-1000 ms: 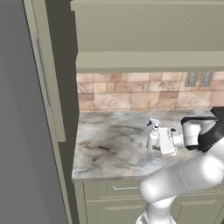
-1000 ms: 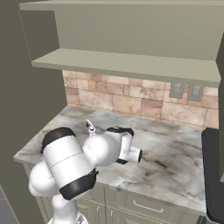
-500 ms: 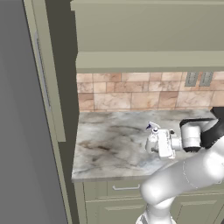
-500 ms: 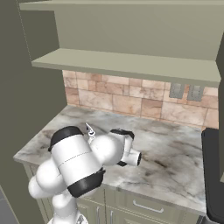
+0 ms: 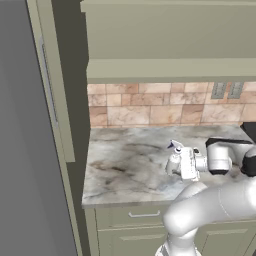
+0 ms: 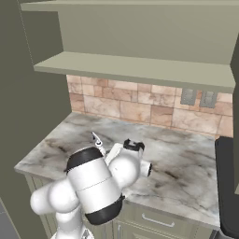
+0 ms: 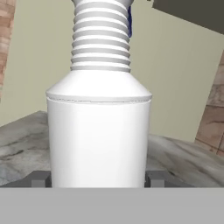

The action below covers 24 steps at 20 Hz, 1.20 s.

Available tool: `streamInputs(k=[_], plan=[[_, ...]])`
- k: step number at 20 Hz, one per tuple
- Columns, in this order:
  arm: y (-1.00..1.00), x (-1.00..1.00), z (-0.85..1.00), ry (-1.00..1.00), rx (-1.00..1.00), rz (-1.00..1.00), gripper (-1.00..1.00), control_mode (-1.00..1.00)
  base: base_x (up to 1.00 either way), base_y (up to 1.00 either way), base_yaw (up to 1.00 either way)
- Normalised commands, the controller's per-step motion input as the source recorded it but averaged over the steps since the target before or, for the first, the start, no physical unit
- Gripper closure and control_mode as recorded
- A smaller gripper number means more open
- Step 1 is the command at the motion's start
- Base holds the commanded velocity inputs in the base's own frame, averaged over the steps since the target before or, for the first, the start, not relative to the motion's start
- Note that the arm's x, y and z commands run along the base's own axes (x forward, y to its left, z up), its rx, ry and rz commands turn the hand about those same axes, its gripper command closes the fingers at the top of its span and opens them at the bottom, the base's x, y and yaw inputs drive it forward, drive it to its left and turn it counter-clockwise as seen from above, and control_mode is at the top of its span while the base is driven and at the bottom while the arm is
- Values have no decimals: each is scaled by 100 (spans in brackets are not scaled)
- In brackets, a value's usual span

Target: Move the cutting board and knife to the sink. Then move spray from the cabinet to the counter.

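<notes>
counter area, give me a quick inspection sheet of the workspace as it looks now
surface: counter, pale marble with dark veining, over green drawers
job's things: spray upright, low over or on the counter; cannot tell which
clutter: nothing seen
grippers: tool closed around the spray body, a finger on each side
cables: nothing seen
surroundings: cabinet shelf above, tiled backsplash with two outlets, black stovetop at the right edge
</notes>
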Motion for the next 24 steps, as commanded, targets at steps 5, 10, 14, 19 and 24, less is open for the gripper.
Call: streamInputs(k=[5, 10, 14, 19, 24], plan=[[0, 2, -11, -6, -1, 0, 100, -100, 0, 0, 0], [0, 0, -15, -6, -3, 0, 100, -100, 0, 0, 0], [0, -5, -18, -9, -5, 0, 100, -100, 0, 0, 0], [4, -6, -13, -6, -7, 0, 100, -100, 0, 0, 0], [3, 0, -9, 0, -6, 0, 100, -100, 0, 0, 0]])
